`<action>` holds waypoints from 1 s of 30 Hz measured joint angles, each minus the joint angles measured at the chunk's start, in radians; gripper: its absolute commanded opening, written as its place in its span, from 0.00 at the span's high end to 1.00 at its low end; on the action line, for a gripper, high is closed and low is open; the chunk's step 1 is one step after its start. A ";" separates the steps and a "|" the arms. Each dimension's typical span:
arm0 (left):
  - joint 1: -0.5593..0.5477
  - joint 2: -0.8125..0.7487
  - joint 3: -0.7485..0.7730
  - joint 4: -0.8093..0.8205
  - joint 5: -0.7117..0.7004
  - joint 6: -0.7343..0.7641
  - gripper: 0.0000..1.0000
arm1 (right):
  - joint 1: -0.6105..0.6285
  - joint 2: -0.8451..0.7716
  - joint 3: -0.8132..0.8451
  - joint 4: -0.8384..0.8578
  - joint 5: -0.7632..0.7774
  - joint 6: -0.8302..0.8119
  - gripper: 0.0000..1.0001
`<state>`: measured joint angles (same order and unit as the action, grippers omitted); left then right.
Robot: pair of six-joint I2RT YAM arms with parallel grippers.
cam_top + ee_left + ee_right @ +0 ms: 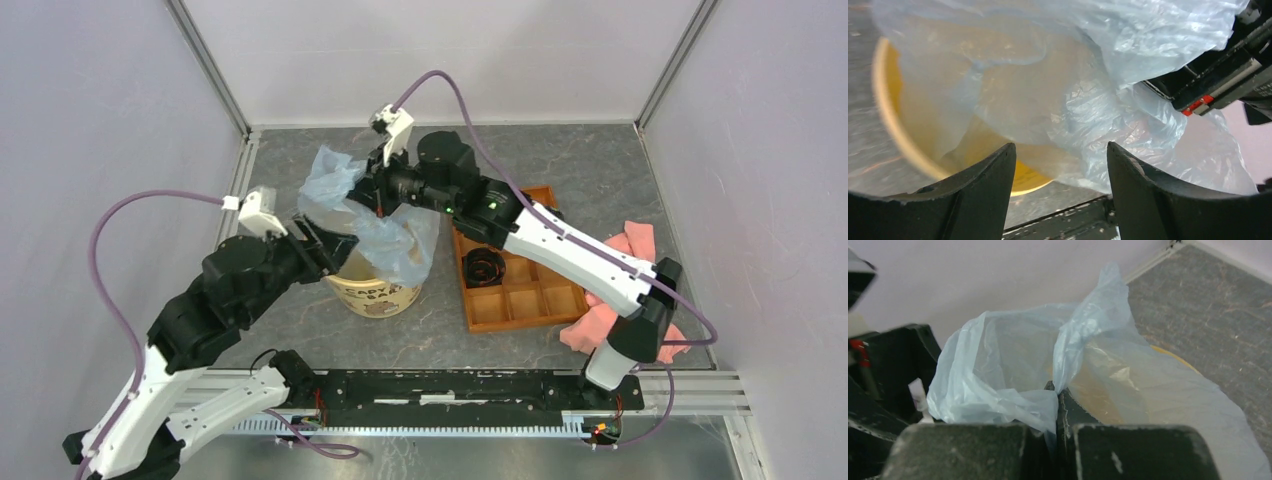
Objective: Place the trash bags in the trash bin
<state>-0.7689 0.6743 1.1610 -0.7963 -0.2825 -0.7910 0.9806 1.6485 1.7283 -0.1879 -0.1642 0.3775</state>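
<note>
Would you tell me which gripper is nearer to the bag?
Right. The right gripper is shut on the bag above the bin; the left gripper stands open at the bin's rim, facing the bag, gripping nothing.

Top view: bright, even, diffuse light from above; faint soft shadows under arms on mottled grey tabletop; mostly sharp, left gripper and wrist blurred. Left wrist view: thin translucent pale blue-grey plastic bag glows, glinting creases; round cream-yellow bucket rim smeared; black left gripper fingers soft. Right wrist view: black right gripper fingers blurred, bag crisper.
</note>
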 measured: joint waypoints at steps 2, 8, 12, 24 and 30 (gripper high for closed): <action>0.000 -0.040 -0.005 -0.059 -0.061 0.000 0.30 | 0.023 0.035 0.029 -0.039 0.013 -0.015 0.99; 0.000 -0.108 -0.145 -0.174 -0.178 -0.027 0.36 | 0.092 0.186 0.127 -0.182 0.186 -0.069 0.99; 0.000 -0.109 -0.247 -0.154 -0.174 -0.052 0.37 | 0.089 0.198 0.127 -0.234 0.297 -0.093 0.99; 0.000 0.171 -0.140 0.015 -0.152 0.019 0.24 | 0.066 0.021 0.070 -0.223 0.448 -0.187 0.71; 0.000 0.016 -0.132 0.006 -0.064 0.047 0.09 | 0.066 -0.077 0.040 -0.194 0.365 -0.273 0.35</action>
<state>-0.7689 0.6903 1.0286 -0.7906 -0.3462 -0.7437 1.0466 1.5719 1.7679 -0.3820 0.2005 0.1043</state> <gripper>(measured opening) 0.879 0.492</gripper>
